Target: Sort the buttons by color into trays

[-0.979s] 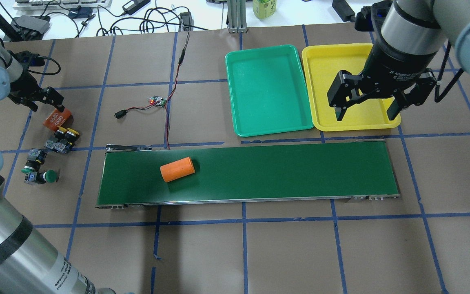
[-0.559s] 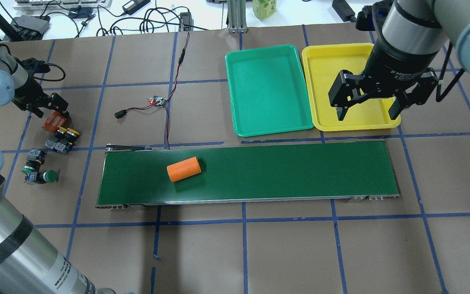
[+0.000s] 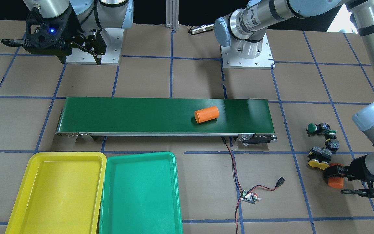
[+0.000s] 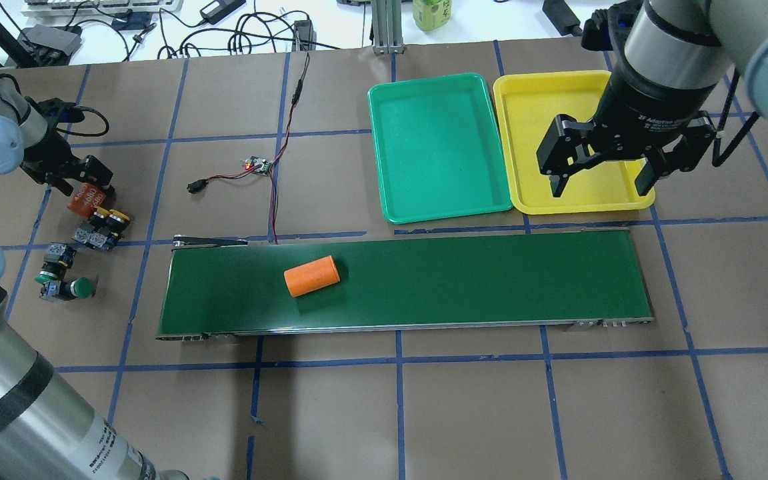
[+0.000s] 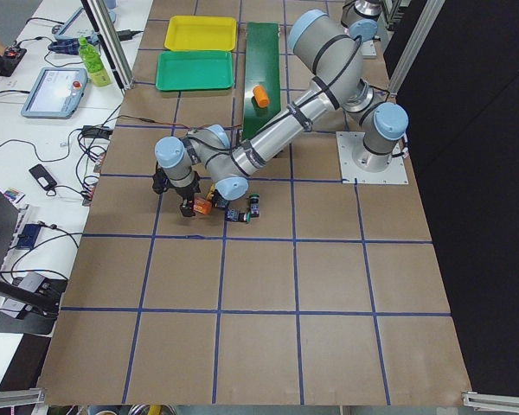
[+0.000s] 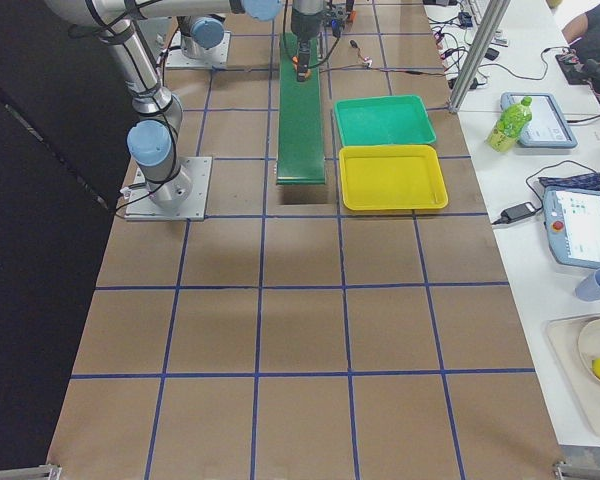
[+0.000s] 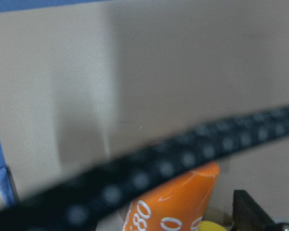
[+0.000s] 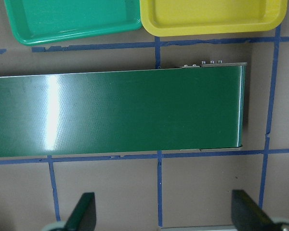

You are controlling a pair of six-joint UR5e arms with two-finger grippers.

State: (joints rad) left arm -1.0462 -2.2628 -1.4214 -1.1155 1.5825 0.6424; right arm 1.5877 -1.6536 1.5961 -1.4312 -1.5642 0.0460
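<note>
The 4 buttons aren't sorted yet. In the overhead shot the 2 yellow buttons (image 4: 109,220) sit side by side at the 9 o'clock edge of the table (image 4: 491,413). The 2 green buttons (image 4: 81,287) are just at their 7 o'clock, all bunched close.

Just beside the yellow pair at 11 o'clock is an orange can (image 4: 86,198) marked 4680, lying on its side. The left claw (image 4: 81,180) is right down at that can. The wrist cam is a blurry mess, so I honestly can't tell if it's clamped on or just straddling it.

Over at 1 o'clock the green tray (image 4: 437,147) and yellow tray (image 4: 544,100) sit edge to edge, yellow on the 3 o'clock side. The right claw (image 4: 599,183) hangs above the green belt, spread wide, holding nothing.

At the trays' 6 o'clock runs a long dark green belt (image 4: 457,280). A 2nd orange can (image 4: 311,276) lies on its side in the belt's 9 o'clock half. A little circuit board (image 4: 259,165) with red and black wires lies at the belt's 11 o'clock.
</note>
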